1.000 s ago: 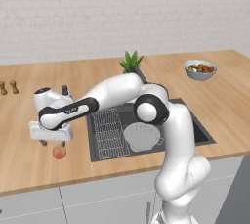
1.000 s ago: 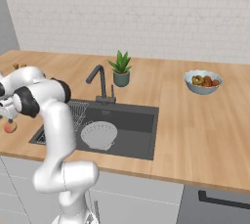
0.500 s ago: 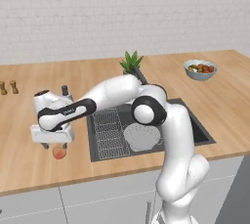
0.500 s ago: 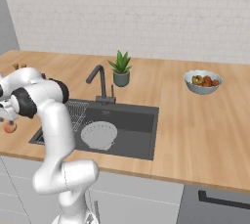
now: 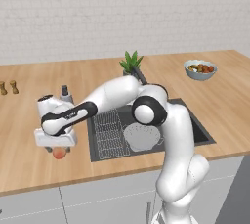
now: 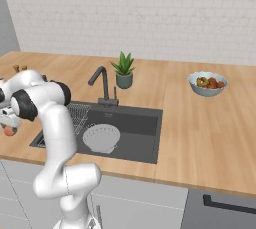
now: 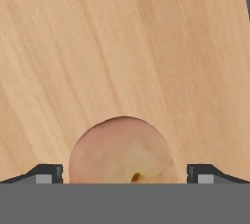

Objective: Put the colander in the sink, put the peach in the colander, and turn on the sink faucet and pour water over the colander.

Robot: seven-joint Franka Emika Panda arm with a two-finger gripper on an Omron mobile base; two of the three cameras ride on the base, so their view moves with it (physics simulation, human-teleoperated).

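Wooden worktop [image 5: 29, 120] left of the sink [image 5: 193, 123]: peach [image 7: 122, 149] sits here. Tool [image 7: 125, 174] directly above it, fingers spread wide, one tip on each side, not touching the fruit. White colander [image 6: 101, 138] lies in the sink beside the wire rack [image 5: 110, 130].

I work in a home kitchen: a long wooden counter [image 6: 200, 118] runs beneath a white brick wall, with a dark sink [image 6: 137, 125] and faucet [image 6: 101, 80] set into it. A potted plant [image 6: 123, 70], a fruit bowl [image 6: 207, 83] and pale cabinet fronts [image 6: 140, 208] complete it.
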